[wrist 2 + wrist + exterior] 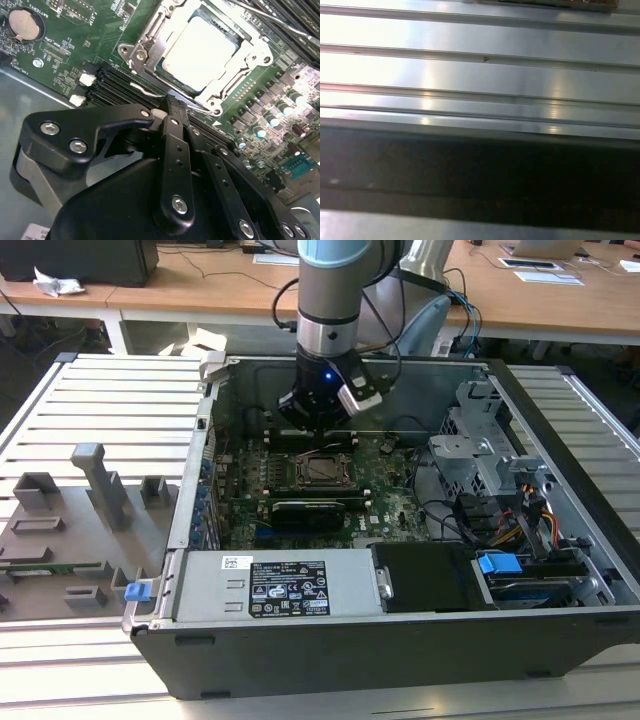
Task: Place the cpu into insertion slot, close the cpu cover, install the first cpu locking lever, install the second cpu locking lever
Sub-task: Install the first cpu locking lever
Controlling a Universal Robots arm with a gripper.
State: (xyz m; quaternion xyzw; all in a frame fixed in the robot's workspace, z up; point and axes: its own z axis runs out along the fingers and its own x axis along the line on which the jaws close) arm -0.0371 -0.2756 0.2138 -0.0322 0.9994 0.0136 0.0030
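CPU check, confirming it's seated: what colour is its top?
Pale silvery-grey, clearest in the second wrist view: the cpu.

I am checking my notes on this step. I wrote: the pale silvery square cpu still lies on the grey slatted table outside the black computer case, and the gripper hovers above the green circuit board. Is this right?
Not quite. The pale silvery square cpu already sits in the dark-rimmed insertion slot on the green circuit board, as the second wrist view shows. The gripper does hover above that board.
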